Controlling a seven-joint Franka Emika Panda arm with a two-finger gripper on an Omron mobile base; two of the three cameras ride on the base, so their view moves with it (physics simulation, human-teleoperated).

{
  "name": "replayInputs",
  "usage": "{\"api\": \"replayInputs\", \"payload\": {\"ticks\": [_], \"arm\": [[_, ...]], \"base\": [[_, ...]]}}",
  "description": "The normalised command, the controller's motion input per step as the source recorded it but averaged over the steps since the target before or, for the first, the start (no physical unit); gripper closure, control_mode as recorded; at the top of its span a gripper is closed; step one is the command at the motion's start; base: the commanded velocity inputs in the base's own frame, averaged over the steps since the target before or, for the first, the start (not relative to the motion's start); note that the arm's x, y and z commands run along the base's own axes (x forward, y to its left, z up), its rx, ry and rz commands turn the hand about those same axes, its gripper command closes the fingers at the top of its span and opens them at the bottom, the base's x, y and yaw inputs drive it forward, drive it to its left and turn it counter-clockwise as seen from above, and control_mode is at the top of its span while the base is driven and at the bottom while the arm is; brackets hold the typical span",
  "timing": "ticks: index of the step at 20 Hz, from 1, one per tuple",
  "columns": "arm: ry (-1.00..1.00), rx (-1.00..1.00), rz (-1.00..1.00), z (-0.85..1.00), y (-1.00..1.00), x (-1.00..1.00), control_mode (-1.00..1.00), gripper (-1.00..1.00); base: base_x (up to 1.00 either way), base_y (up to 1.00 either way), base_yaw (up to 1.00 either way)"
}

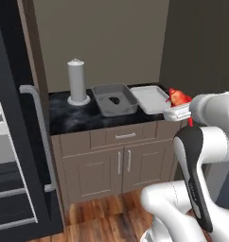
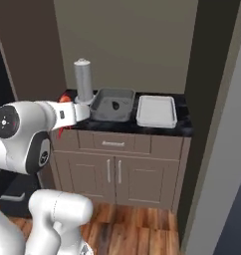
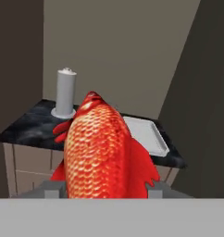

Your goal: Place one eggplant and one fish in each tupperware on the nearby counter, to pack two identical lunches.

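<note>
The tool [image 3: 102, 192] grips a red-orange fish [image 3: 102, 152] between its part-closed jaws, the fish's long axis pointing ahead, head toward the desk [image 3: 26, 127] and grey tupperware [image 1: 115, 99].

No text, label, brand, number or sign can be read anywhere in these pictures.
</note>
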Motion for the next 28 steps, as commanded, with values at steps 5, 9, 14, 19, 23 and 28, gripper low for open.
{"api": "replayInputs", "payload": {"ticks": [5, 9, 14, 19, 23, 28], "arm": [[0.0, 0.0, 0.0, 0.0, 0.0, 0.0, 1.0, 1.0], [0.0, 0.0, 0.0, 0.0, 0.0, 0.0, 1.0, 1.0], [0.0, 0.0, 0.0, 0.0, 0.0, 0.0, 1.0, 1.0], [0.22, 0.0, 0.0, -0.74, 0.1, 0.34, -1.0, 1.0], [0.28, 0.0, 0.0, -1.0, 0.13, 0.27, -1.0, 1.0], [0.27, 0.0, 0.0, -0.84, 0.17, 0.37, -1.0, 1.0]], "base": [[1.0, 0.04, 0.0], [1.0, 0.17, 0.0], [0.89, 0.13, 0.0], [0.15, 0.04, 0.0], [0.0, 0.0, 0.0], [0.0, 0.0, 0.0]]}}
